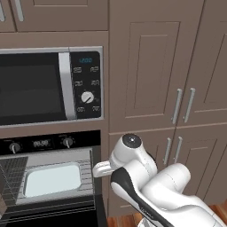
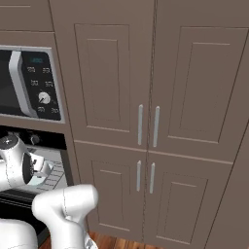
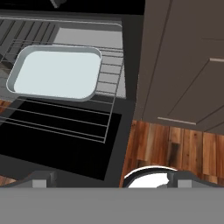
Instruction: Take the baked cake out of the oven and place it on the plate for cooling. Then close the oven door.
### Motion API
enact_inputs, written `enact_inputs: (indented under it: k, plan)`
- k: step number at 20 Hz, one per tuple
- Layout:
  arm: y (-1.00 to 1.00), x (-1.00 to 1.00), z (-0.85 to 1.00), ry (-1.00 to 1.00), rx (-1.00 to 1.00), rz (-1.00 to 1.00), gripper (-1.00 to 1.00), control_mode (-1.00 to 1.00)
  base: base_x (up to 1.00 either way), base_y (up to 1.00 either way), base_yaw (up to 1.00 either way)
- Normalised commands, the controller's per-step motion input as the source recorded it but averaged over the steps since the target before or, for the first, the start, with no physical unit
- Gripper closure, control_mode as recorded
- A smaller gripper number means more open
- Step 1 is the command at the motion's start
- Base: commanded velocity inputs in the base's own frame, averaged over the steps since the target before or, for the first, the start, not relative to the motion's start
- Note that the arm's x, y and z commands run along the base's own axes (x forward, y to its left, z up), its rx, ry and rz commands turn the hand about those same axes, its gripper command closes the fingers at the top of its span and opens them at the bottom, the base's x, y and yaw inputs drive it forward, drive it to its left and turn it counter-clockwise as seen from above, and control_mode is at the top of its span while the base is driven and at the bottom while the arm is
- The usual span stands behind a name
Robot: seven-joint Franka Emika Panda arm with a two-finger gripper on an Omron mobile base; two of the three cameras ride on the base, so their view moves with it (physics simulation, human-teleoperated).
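The oven [image 1: 48, 177] stands open below the microwave, and its oven door [image 3: 57, 148] lies folded down as a black panel. Inside, there is an empty pale rectangular pan with rounded corners, resting on a wire rack [image 3: 94, 124] that reaches out over the door. The same pan [image 1: 52, 179] appears in the left base view. My gripper [image 3: 114, 180] is open, fingertips [image 3: 41, 179] spread wide with nothing between them, hanging back from the pan, above and to its right. The plate is out of view.
A silver-trimmed microwave [image 1: 48, 86] with keypad and white dial sits above the oven's control strip [image 1: 42, 142]. Tall brown cabinet doors [image 2: 146, 121] with silver handles fill the wall to the right. Wooden floor [image 3: 175, 144] shows beside the open door.
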Motion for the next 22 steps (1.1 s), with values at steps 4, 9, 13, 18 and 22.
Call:
enact_inputs:
  k: [4,9,13,18,22]
  plan:
    - [0.0,0.0,0.0,0.0,0.0,0.0,-1.0,-1.0,0.0,0.0,0.0]
    - [0.03,-0.24,-0.03,-0.03,0.02,0.0,-1.0,-1.0,0.0,0.0,0.0]
    - [0.45,-0.38,-0.06,-0.15,0.0,0.0,-1.0,-1.0,0.0,0.0,0.0]
    - [0.57,-0.2,-0.11,-0.01,-0.01,0.0,-1.0,-1.0,0.0,0.0,0.0]
    - [0.52,-0.16,-0.29,-0.01,0.0,0.0,-1.0,-1.0,0.0,0.0,0.0]
